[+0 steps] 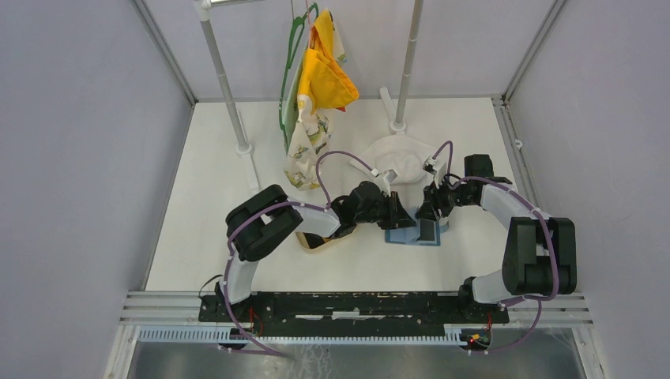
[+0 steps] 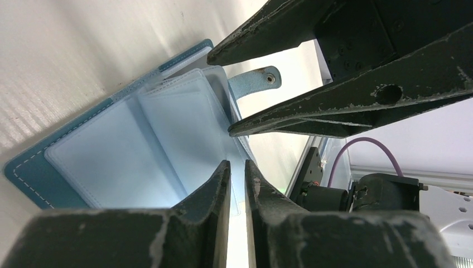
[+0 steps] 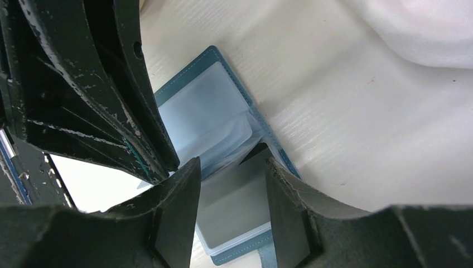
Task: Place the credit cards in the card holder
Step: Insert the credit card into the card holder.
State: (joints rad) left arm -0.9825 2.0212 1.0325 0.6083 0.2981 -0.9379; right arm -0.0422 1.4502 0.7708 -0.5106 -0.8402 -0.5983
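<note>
The blue card holder (image 1: 399,235) (image 2: 111,162) (image 3: 206,106) lies open on the table, clear sleeves up and snap strap (image 2: 256,81) sticking out. A black credit card (image 1: 427,230) (image 3: 234,195) sits over its right half, far corner tucked under a clear sleeve. My right gripper (image 1: 430,212) (image 3: 233,164) is part open over that card. My left gripper (image 1: 404,217) (image 2: 237,163) hovers just over the sleeves, facing the right gripper. Its fingers stand a narrow slit apart and light shows through the gap.
A tan tray (image 1: 316,241) lies partly under the left forearm. A white cloth mound (image 1: 399,158) (image 3: 424,28) sits just behind the grippers. Two rack posts (image 1: 243,148) (image 1: 397,125) stand farther back, with yellow and patterned cloths (image 1: 324,79) hanging between them.
</note>
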